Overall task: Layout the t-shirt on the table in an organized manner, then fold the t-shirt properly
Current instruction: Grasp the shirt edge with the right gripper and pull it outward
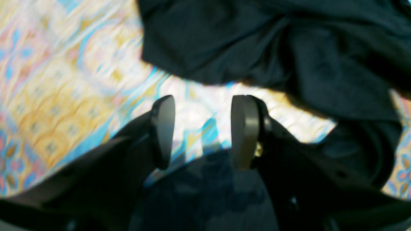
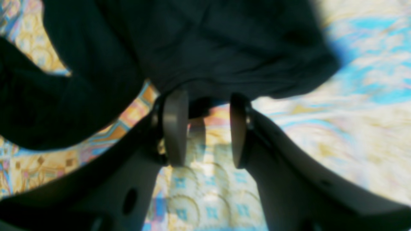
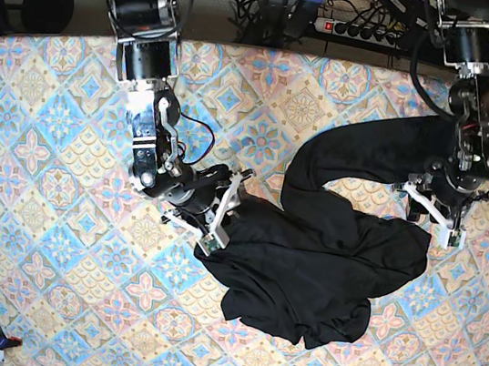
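**On the patterned table: one black t-shirt, crumpled**

On the table (image 3: 43,236), right of centre in the base view, lies the t-shirt (image 3: 304,275), bunched, one sleeve arcing toward the far edge; collar and hem cannot be made out among the folds.

Left gripper (image 1: 202,128): jaws spread, nothing between them, cloth edge just beyond the fingertips.

Right gripper (image 2: 207,128): jaws parted, empty, tips at the fabric's edge.

Both wrist views blurred; arm bases cut off at the top
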`<state>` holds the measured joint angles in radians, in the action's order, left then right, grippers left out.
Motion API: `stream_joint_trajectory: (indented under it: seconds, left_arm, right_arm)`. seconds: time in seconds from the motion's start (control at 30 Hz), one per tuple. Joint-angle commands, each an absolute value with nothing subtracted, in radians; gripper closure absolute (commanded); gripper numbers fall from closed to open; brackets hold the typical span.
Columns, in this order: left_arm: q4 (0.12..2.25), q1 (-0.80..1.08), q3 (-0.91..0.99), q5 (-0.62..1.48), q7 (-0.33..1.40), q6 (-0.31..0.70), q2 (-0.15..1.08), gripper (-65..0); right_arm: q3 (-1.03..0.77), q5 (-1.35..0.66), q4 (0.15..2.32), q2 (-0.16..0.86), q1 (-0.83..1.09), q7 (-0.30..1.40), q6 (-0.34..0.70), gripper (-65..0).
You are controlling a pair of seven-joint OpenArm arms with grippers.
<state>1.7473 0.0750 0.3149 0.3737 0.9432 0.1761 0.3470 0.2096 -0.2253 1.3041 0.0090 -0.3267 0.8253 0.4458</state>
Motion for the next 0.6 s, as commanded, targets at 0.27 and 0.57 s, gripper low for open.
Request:
stream_joint_trajectory:
  seconds: [0.27, 0.57]
  left_arm:
    - [1.817, 0.124, 0.317, 0.453, 0.923, 0.182, 0.358, -27.5]
    - [1.817, 0.134, 0.317, 0.490, 0.923, 0.182, 0.358, -27.5]
  right_arm:
    - [0.193, -0.231, 1.046, 0.021, -0.542, 0.676, 0.432, -21.4]
    - [0.199, -0.231, 0.929, 0.024, -0.621, 0.628, 0.430, -38.5]
